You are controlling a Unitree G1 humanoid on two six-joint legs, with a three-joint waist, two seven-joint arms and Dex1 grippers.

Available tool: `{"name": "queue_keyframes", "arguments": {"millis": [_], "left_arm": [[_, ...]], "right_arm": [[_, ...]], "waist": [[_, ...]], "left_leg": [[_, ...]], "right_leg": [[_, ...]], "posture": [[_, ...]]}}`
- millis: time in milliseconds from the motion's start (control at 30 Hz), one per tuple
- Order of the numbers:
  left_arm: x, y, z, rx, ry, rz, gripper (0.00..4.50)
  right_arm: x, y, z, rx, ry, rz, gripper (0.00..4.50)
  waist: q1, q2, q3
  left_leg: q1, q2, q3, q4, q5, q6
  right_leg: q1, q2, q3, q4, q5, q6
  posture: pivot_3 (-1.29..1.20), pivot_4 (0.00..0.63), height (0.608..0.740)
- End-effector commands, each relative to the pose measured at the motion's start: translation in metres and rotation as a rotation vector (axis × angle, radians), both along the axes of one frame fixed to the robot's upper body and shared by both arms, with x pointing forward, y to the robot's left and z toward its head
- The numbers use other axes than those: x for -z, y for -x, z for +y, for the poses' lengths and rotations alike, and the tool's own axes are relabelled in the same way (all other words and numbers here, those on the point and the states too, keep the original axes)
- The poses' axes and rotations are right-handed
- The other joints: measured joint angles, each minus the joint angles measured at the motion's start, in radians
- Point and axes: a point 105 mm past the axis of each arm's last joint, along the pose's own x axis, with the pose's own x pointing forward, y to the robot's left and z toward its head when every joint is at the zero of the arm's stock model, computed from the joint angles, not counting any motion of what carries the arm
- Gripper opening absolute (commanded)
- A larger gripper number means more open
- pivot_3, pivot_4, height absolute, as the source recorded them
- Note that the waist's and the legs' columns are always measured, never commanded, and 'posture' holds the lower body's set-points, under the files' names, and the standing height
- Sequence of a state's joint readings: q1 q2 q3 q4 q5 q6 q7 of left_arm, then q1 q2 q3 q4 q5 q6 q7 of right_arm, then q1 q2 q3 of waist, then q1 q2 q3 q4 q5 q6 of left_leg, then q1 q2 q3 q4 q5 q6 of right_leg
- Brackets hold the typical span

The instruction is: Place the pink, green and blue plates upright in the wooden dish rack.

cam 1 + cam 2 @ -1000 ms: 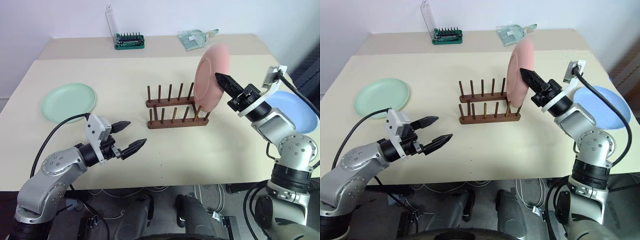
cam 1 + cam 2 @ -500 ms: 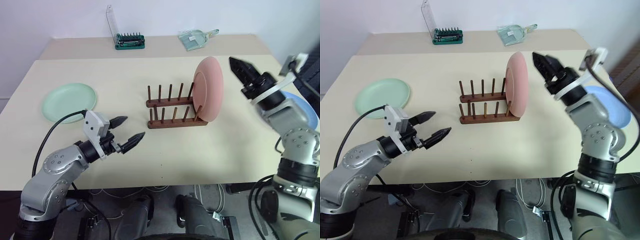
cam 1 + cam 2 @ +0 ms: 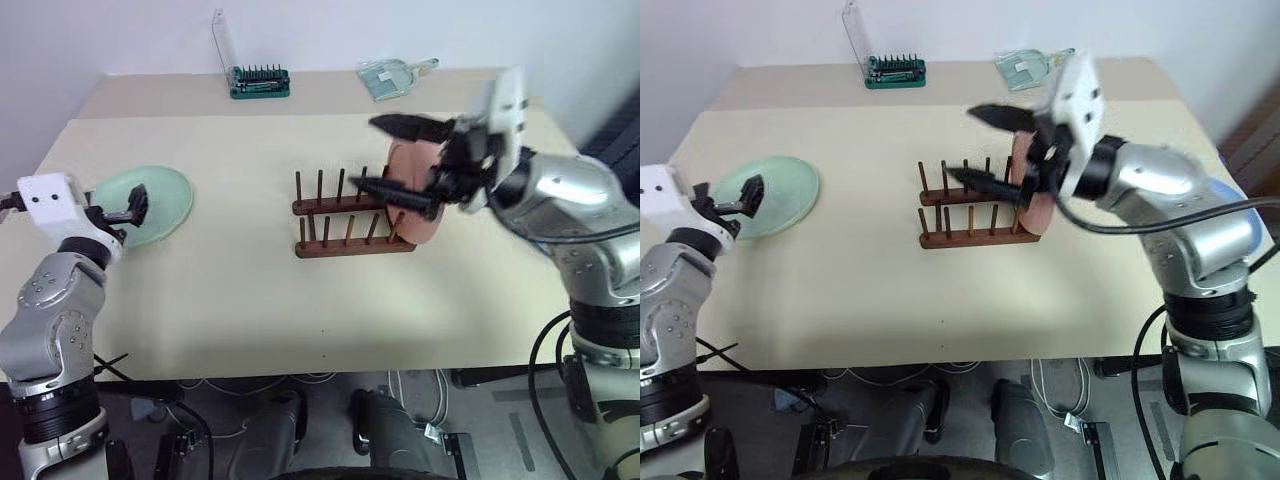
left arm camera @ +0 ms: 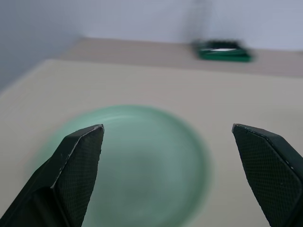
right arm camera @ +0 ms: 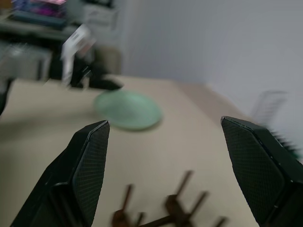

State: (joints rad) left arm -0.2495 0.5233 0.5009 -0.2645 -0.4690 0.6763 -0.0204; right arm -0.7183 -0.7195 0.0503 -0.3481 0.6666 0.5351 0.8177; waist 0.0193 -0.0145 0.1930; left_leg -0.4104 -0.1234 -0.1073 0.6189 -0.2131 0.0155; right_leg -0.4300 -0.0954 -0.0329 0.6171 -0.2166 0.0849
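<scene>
Left fingers (image 4: 168, 175): spread wide and empty, aimed level at the green plate; in the head views this gripper (image 3: 740, 197) sits at the plate's near-left edge.
Right fingers (image 5: 173, 172): spread wide, nothing between them; the right gripper (image 3: 400, 160) hangs above the rack, pointing across it toward the robot's left.
Green plate (image 3: 140, 203): lying flat on the worktop, well to the left of the rack, not yet racked.
Pink plate (image 3: 425, 205): standing on edge at the rack's right end, partly hidden by the right arm; it looks seated between pegs.
Blue plate (image 3: 1252, 225): just a sliver visible past the right arm, at the right edge of the worktop; how it lies I cannot tell.
Rack (image 3: 975, 215): dark wood, mid-worktop, with free peg gaps left of the pink plate.
Worktop (image 3: 250, 300): pale and smooth, so a flat plate will likely slide if pushed.
Handling, green plate: judged stiff and light to moderate in weight, matte so fairly grippy, but liable to chip or break if dropped or knocked on the pegs.
Where to hold: the raised rim at the near edge, one finger over and one under; lying flat, it leaves little room beneath, so the lower finger probably has to wedge under the lip.
Risk: a rim pinch leaves the plate free to swing, so a deep, firm bite seems wise before it is tipped upright.
</scene>
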Motion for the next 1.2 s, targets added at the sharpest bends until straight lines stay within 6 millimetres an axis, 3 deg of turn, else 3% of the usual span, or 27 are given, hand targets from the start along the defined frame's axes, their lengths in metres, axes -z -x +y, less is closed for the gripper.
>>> {"name": "queue_keyframes", "arguments": {"millis": [33,167,333,600,700,933,1033,1200], "left_arm": [[-0.001,0.016,0.053,-0.281,-0.013,0.059,4.5],[0.026,0.016,0.07,-0.333,0.111,0.218,4.5],[0.042,0.007,0.077,-0.356,0.222,0.297,4.5],[0.046,-0.028,0.073,-0.263,0.261,0.333,4.5],[0.05,-0.035,0.074,-0.262,0.289,0.342,3.61],[0.05,-0.045,0.071,-0.25,0.313,0.311,0.04],[0.034,-0.049,0.061,-0.205,0.271,0.233,0.04],[-0.036,-0.046,0.029,-0.17,0.228,-0.099,0.04]], "right_arm": [[0.015,0.007,0.025,-0.069,0.064,-0.059,3.81],[0.025,0.01,0.037,-0.111,0.07,-0.063,3.81],[0.025,0.015,0.045,-0.143,0.042,-0.06,3.81],[0.028,0.017,0.049,-0.136,0.021,-0.052,3.81],[0.028,0.017,0.048,-0.12,0.015,-0.056,3.89],[0.029,0.014,0.046,-0.09,0.004,-0.062,3.89],[0.029,0.011,0.044,-0.066,0.01,-0.078,3.89],[0.025,-0.001,0.043,-0.002,0.025,-0.123,3.89]], "waist": [[-0.004,-0.001,-0.001],[-0.003,-0.001,-0.001],[-0.004,-0.002,-0.001],[-0.007,-0.002,-0.001],[-0.008,-0.002,-0.001],[-0.008,-0.002,-0.001],[-0.007,-0.002,-0.001],[-0.004,-0.003,0.0]], "left_leg": [[0.0,0.0,0.0,0.001,0.0,0.0],[0.0,0.0,0.0,0.003,-0.001,-0.002],[0.0,0.0,-0.002,0.007,-0.002,-0.003],[0.0,0.0,-0.001,0.008,-0.002,-0.003],[0.0,0.0,-0.001,0.008,-0.002,-0.003],[0.0,0.0,-0.001,0.008,-0.002,-0.003],[0.0,0.0,-0.001,0.009,-0.002,-0.003],[0.0,0.0,-0.001,0.01,-0.002,-0.003]], "right_leg": [[0.0,0.0,0.0,0.0,0.0,0.0],[0.0,0.001,0.0,0.002,0.001,0.001],[0.002,0.002,0.0,0.003,0.001,0.002],[0.002,0.002,0.0,0.005,0.003,0.002],[0.001,0.002,0.0,0.005,0.003,0.002],[0.001,0.002,0.0,0.005,0.003,0.002],[0.001,0.001,0.0,0.006,0.003,0.002],[0.002,0.001,0.0,0.006,0.003,0.002]], "posture": [[0.0,0.15,0.74],[0.0,0.15,0.74],[0.0,0.15,0.74],[0.0,0.15,0.74],[0.0,0.15,0.74],[0.0,0.15,0.74],[0.0,0.15,0.74],[0.0,0.15,0.74]]}}
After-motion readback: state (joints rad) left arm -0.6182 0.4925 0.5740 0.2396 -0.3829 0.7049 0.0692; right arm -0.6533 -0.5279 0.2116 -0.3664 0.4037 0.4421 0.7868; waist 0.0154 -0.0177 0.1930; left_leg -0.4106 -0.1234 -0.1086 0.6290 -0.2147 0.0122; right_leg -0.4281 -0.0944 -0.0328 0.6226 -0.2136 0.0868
